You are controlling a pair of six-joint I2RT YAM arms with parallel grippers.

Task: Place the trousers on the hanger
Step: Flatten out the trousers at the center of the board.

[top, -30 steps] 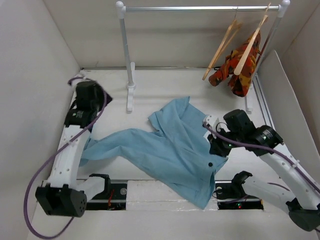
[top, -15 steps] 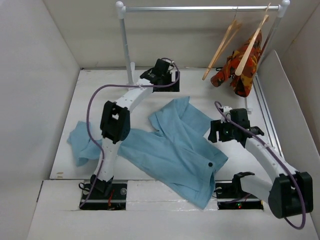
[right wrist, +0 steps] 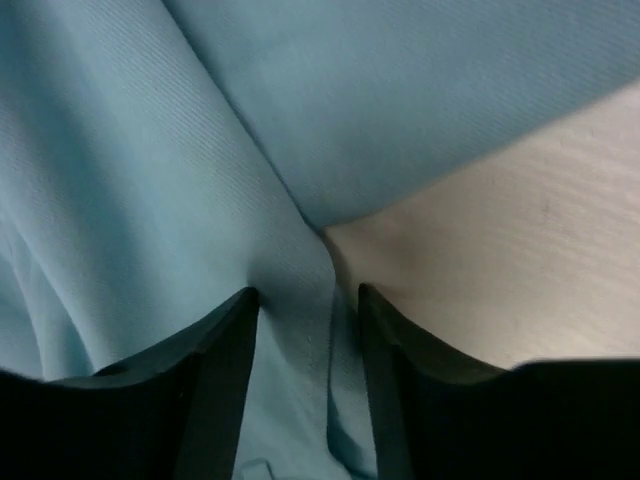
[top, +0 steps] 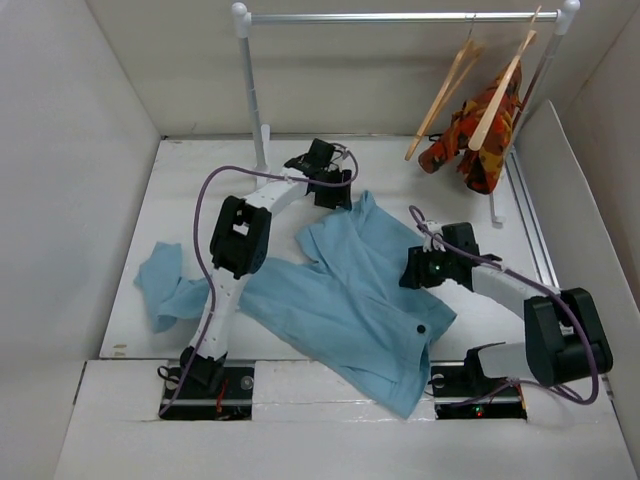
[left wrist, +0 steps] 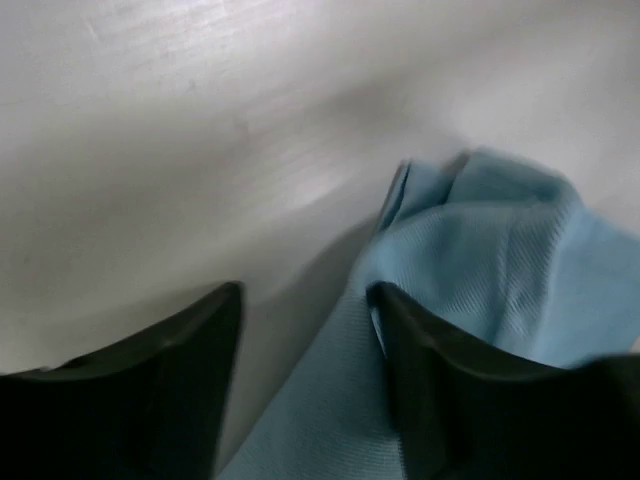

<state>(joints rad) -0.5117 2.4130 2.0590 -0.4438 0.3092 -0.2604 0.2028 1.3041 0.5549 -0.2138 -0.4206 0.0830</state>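
**Both pincers arrive at the edges of the trousers**

Compared with half a second ago, the left pincer [top: 335, 192] has come back from the far side of the tabletop [top: 200, 200] to the far corner of the trousers [top: 340, 300]. The right pincer [top: 415, 272] has shifted a little to the left, onto their right edge. The trousers themselves lie as they did, spread flat across the middle of the tabletop with one leg bunched at the left.

In the left wrist view the jaws stand apart. Bare tabletop shows between them, and the folded blue corner lies against the inner side of one finger [left wrist: 440, 400], so nothing is gripped yet. In the right wrist view the fingers [right wrist: 205, 390] straddle a raised ridge of the cloth, and creases run towards the gap. I cannot tell whether they already press this ridge or only stand around it.

The two pincers probably go to separate points of the border because the garment is wide and soft. One hold would let it hang in a heap, while two holds can keep it stretched.

The hanger [top: 443, 95] is empty and hangs on the rail [top: 400, 16] at the far right, well apart from the trousers. Just beside it hangs a second hanger [top: 497, 100] with an orange-red patterned garment [top: 480, 140]. The cloth must be lifted before it can reach the hanger.
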